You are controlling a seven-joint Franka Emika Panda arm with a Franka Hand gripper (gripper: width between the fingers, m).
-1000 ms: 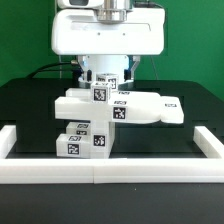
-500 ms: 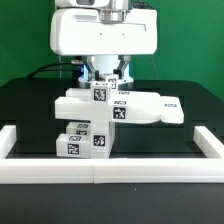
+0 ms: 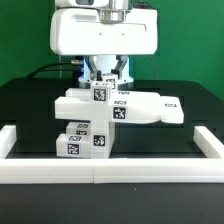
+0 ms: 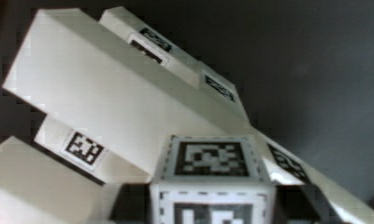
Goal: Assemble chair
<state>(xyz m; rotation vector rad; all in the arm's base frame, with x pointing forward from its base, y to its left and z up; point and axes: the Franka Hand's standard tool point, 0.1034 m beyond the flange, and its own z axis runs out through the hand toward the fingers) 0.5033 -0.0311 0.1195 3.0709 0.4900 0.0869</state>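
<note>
While the two-finger gripper [image 3: 105,72] hung over the matte white blocky chair [image 3: 100,112], its grip was unclear; seating a post seemingly remained.

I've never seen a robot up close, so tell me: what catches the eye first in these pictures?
A stack of white blocks with little black-and-white square tags sits mid-table, a flat white slab jutting toward the exterior view's right. Directly above it hangs the robot's bulky white head with its gripper down at a small tagged cube. A low white rail borders the black table.
</note>
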